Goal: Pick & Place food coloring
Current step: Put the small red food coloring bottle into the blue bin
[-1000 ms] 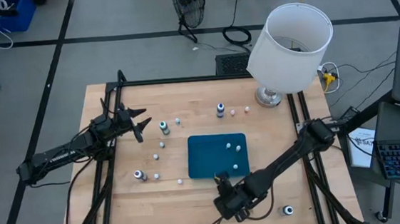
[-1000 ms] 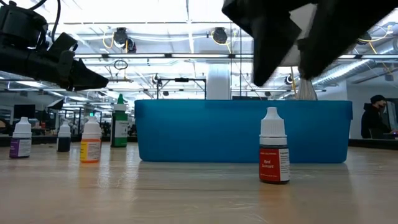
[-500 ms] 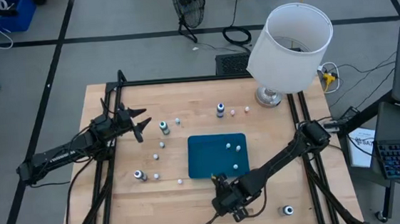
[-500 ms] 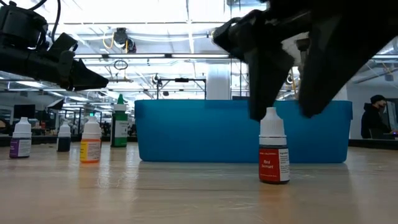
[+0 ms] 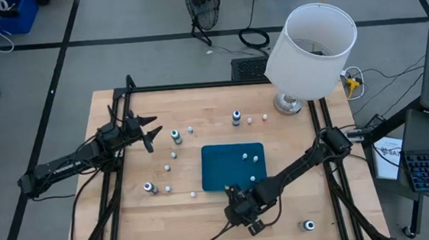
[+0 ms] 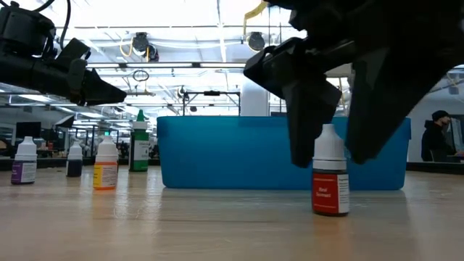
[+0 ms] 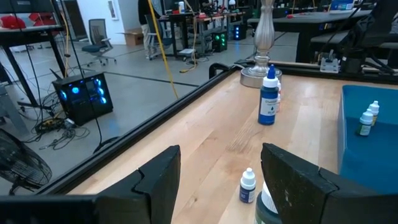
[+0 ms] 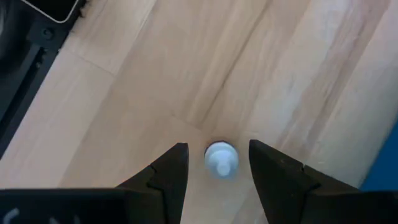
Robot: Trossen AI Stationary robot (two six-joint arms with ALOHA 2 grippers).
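A small red-labelled food coloring bottle (image 6: pixel 330 181) with a white cap (image 8: pixel 221 158) stands upright on the table near its front edge, in front of the teal tray (image 5: pixel 218 166). My right gripper (image 5: pixel 237 210) is open and points down over it, with one finger on either side of the cap. Three bottles (image 5: pixel 250 160) stand in the tray. Others stand on the table's left (image 5: pixel 176 136) and far side (image 5: pixel 236 117). My left gripper (image 5: pixel 150 133) is open and empty, above the table's left part. My right gripper comes from above, pointing down, with its fingers (image 8: pixel 273 177) on either side of the bottle's cap (image 8: pixel 221 158). The wrist view shows narrow gaps beside the cap. I cannot tell whether a finger touches the bottle's body. The bottle stands upright on the table.
A white-shaded lamp (image 5: pixel 312 47) stands at the far right corner. One bottle (image 5: pixel 309 224) stands near the front right, another (image 5: pixel 150 188) at the front left. Several bottles (image 6: pixel 105 165) line up at the left in the low view. A person (image 6: pixel 438 138) is in the room beyond.
My right gripper has gone down and a little toward the table's left, so its open fingers now stand around the red-labelled bottle's cap. The bottle has slid a little toward the near edge and the right, still upright.
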